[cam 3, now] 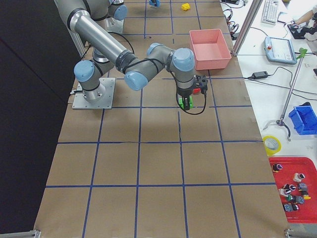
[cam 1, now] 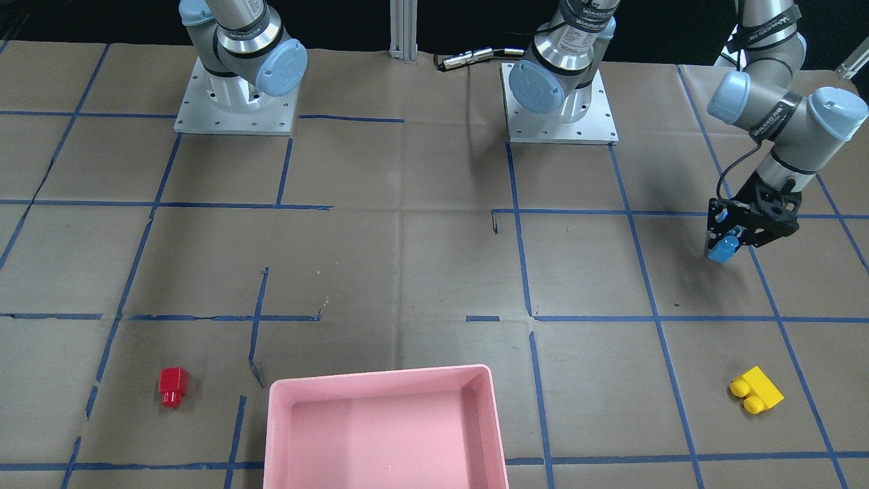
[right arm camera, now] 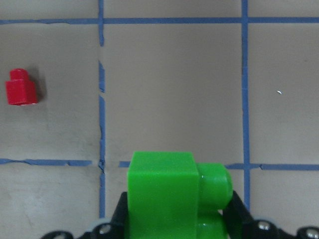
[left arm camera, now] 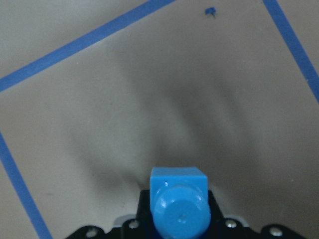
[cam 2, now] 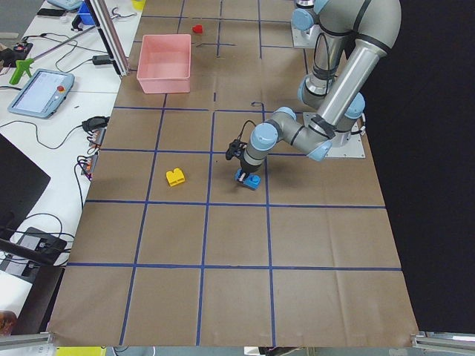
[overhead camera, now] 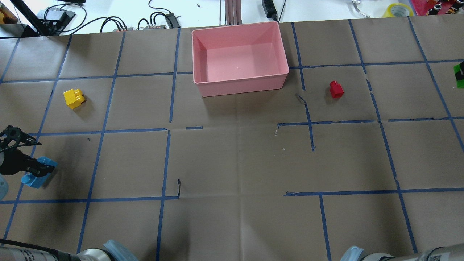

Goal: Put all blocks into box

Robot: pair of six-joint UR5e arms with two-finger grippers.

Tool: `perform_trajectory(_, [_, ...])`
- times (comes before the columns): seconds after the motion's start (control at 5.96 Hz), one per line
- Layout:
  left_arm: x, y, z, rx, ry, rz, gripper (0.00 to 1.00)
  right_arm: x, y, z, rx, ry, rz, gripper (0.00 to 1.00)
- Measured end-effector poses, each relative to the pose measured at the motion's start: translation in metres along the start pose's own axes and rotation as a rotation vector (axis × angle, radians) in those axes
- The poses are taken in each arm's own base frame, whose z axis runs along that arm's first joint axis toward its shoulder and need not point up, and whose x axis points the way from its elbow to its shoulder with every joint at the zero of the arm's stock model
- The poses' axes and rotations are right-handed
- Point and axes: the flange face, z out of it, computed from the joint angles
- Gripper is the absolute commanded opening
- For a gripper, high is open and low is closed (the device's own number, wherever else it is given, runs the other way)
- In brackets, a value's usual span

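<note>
Over on the robot's left, the left gripper was clamped on the light blue block. The right gripper, opposite side, held the green block. The box sat empty, well apart from both. Next, prob.: carry each over it & let go.

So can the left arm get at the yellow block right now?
Reach it, probably yes: the yellow block lies nearby with only bare table between. Grasp it, not yet: the left gripper is shut on the light blue block and would have to drop that first.
</note>
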Motion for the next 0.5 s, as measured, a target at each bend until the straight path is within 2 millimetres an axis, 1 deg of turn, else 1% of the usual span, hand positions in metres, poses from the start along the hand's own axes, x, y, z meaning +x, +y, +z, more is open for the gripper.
perform_trajectory(0.17, [-0.026,-0.021,-0.038,-0.006,0.028,-0.011,0.0,-0.033,-0.022,-0.02,0.005,-0.042,0.016,0.09])
perform_trajectory(0.34, [-0.051,-0.06,-0.102,-0.023,0.075,-0.029,0.0,-0.074,-0.042,-0.031,0.005,-0.065,0.025,0.09])
perform_trajectory(0.5, [-0.059,-0.101,-0.158,-0.041,0.101,-0.057,0.0,-0.119,-0.057,-0.032,0.006,-0.09,0.031,0.09])
